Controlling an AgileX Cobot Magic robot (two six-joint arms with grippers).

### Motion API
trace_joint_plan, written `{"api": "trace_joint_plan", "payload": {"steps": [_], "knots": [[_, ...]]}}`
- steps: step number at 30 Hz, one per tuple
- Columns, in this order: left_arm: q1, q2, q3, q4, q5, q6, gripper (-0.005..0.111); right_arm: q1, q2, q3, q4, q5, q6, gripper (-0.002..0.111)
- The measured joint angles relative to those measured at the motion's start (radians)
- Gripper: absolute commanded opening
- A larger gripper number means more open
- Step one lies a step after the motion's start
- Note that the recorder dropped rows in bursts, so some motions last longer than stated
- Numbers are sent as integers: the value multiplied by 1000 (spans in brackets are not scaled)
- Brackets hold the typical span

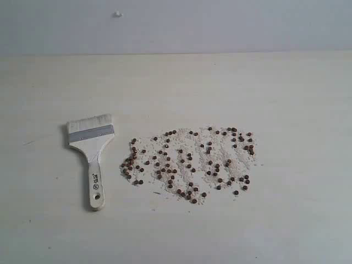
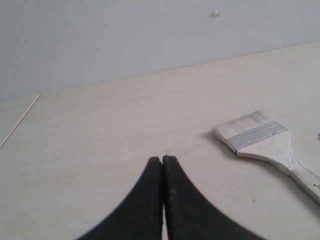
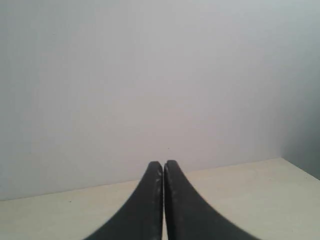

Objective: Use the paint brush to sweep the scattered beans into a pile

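Beans (image 1: pixel 190 162) lie spread in a broad, loose patch mixed with whitish grains near the middle of the desk (image 1: pixel 286 225), so no tight pile is formed yet. The paint brush (image 1: pixel 93 160) lies flat just to the left of the patch, apart from it, with its bristles toward the wall and its handle toward the near edge.

The step in hand looks like picking up the brush, most likely with the left gripper (image 2: pixel 163 159). It hangs over bare desk near the brush, clenched on nothing. It should open first, then come down across the narrow handle below the ferrule. The fingertips need to go right down to the desk, since the handle lies flat. A firm hold should keep the brush from twisting. Short strokes from the outer rim inward would gather the beans and not fling them.

The exterior view alone shows the whole patch and the hole at the handle's end; neither arm appears in it. The left wrist view gives the brush's bristles and ferrule (image 2: pixel 265 142) close up, but the frame edge cuts off the handle. The right wrist view shows only the right gripper (image 3: pixel 163 163), clenched and empty, with the wall and a strip of desk, and neither brush nor beans.
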Motion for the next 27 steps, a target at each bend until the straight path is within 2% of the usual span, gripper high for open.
{"api": "trace_joint_plan", "payload": {"steps": [12,20,27], "knots": [[0,0,0,6,0,8,0,0,0,0,0,0,0,0],[0,0,0,101,-5,216,0,0,0,0,0,0,0,0],[0,0,0,117,-15,242,0,0,0,0,0,0,0,0]]}}
